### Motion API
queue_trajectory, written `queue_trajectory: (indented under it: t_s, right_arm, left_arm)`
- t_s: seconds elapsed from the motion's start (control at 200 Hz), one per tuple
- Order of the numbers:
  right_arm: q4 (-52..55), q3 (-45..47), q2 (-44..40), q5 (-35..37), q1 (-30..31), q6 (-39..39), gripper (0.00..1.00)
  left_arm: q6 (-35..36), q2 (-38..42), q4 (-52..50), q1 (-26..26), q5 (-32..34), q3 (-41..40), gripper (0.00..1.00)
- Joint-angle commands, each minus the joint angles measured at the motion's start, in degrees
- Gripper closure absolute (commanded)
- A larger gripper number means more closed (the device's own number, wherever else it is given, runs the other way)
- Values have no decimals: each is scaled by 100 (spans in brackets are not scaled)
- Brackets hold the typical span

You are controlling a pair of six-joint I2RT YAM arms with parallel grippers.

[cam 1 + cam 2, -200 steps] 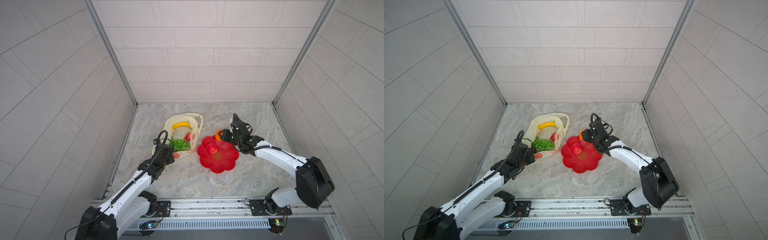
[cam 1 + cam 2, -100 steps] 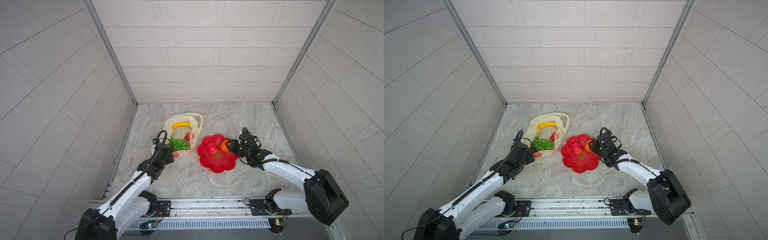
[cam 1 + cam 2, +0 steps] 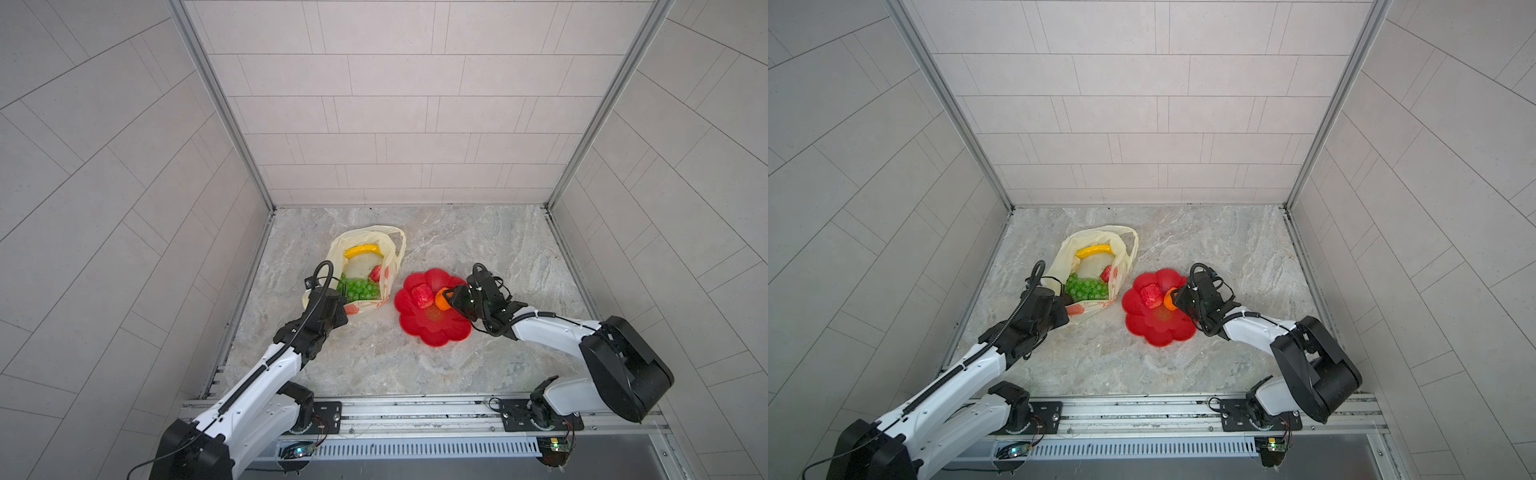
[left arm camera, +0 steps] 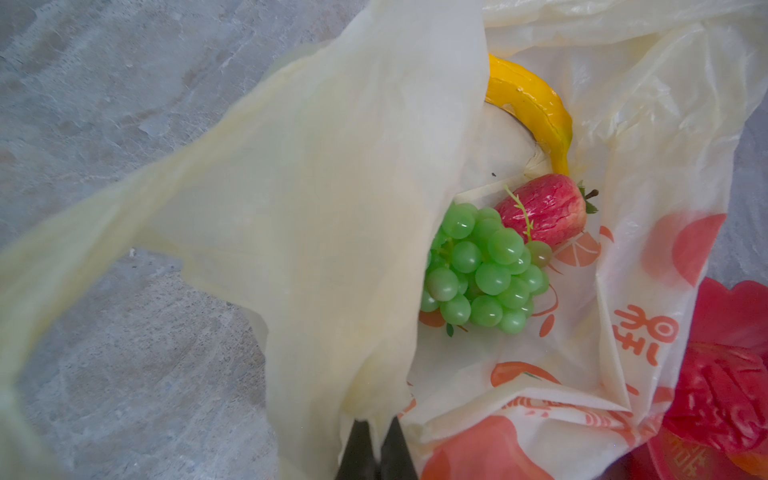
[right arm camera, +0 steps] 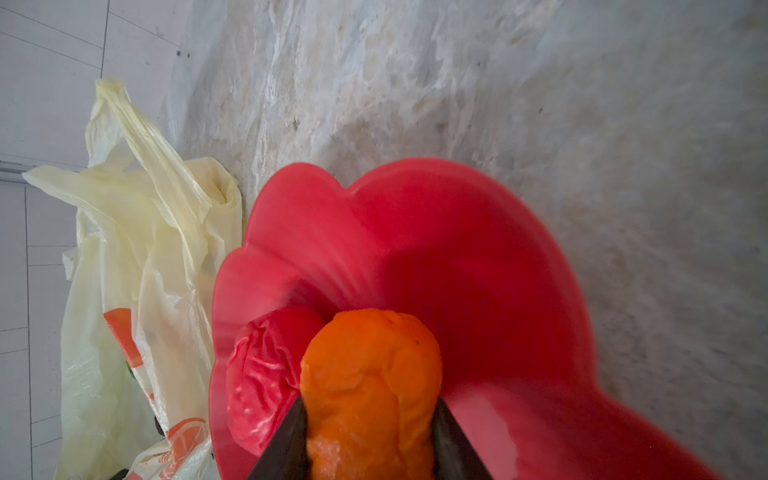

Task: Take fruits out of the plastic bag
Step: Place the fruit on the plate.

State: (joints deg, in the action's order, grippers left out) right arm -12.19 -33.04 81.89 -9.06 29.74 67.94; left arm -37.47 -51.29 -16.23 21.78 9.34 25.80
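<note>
The pale-yellow plastic bag [image 3: 392, 249] [image 3: 1071, 249] lies open left of centre. Inside it I see a yellow banana [image 4: 536, 108], a green grape bunch [image 4: 482, 274] and a strawberry [image 4: 542, 212]. My left gripper [image 4: 376, 432] is shut on the bag's near edge, holding the film up. My right gripper [image 5: 368, 411] is shut on the orange [image 5: 370, 374] [image 3: 441, 299], held just over the red flower-shaped dish [image 3: 432, 328]. A crinkled red fruit [image 3: 422, 296] [image 5: 262, 374] lies in the dish beside the orange.
The dish [image 3: 1158, 328] sits right of the bag, almost touching it. Tiled walls close in the marble floor [image 3: 478, 241] on three sides. A metal rail [image 3: 415, 411] with both arm bases runs along the front.
My right gripper has carried the orange from the dish's far rim toward the front, over the dish beside the red fruit. The left arm and bag have not moved.
</note>
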Motion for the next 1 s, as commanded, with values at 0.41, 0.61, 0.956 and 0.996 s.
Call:
queue_trajectory:
  t_s: [0.41, 0.61, 0.956, 0.996]
  right_arm:
    - [15, -160, 449, 28, 198, 209, 45]
    - [233, -93, 310, 212, 197, 139, 40]
    - [665, -89, 96, 476, 195, 129, 37]
    - [730, -82, 58, 526, 195, 129, 37]
  left_arm:
    - [57, 67, -56, -2, 129, 48, 96]
    - [56, 68, -56, -4, 128, 48, 96]
    - [56, 68, -47, -3, 142, 45, 96]
    - [56, 67, -48, 1, 147, 43, 96]
